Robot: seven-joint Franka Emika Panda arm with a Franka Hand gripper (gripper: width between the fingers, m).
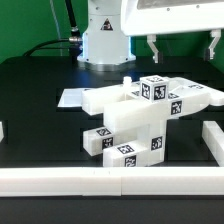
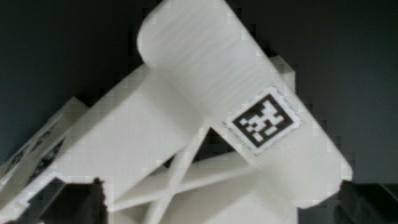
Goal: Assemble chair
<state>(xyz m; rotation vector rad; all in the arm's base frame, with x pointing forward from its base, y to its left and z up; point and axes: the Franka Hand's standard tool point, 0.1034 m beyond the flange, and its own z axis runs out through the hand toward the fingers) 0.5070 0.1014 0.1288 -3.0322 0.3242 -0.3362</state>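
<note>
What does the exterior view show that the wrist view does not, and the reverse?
Only the exterior view shows the whole scene: the matte white blocky plastic chair parts piled on the black table, the long white border rails, the flat white marker board, the robot's white base and the open gripper hanging above the pile, holding nothing. Only the wrist view shows the crossing braces under a panel up close. Both share white chair parts with square black-and-white tags.

White border rails (image 1: pixel 110 181) edge the black table (image 1: pixel 40 130); marker board (image 1: pixel 72 98) lies flat.
</note>
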